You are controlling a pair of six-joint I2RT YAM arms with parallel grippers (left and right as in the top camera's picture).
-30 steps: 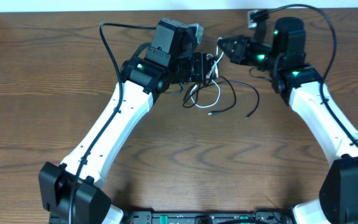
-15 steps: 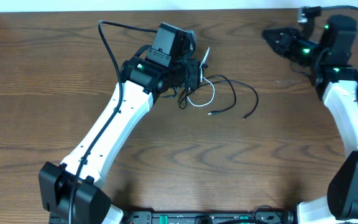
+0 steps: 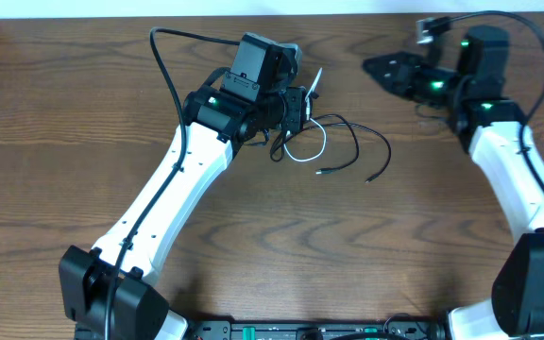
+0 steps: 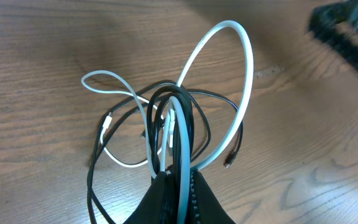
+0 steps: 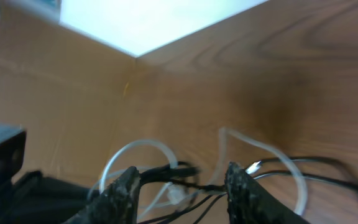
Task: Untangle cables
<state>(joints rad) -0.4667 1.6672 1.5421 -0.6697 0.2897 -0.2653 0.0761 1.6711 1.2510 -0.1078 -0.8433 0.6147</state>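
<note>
Nearest the robot's side of the table (image 3: 253, 246), the black cable (image 3: 389, 146) trails two loose plug ends that point roughly toward that near edge, hanging in the air and apart from each other. Just beyond them the white cable (image 4: 249, 62) loops through the black one; the cords cross several times and are not yet separated, so I judge the task to be at an early stage, with nearly all the untangling left. The heap's long axis runs across the table, spreading rightward from the left gripper (image 4: 178, 186), which is clenched on a bunch of both cords and lifts them off the wood. Farthest back, by the far edge, the right gripper (image 5: 182, 171) has its fingers spread and grasps nothing, well apart from the tangle
</note>
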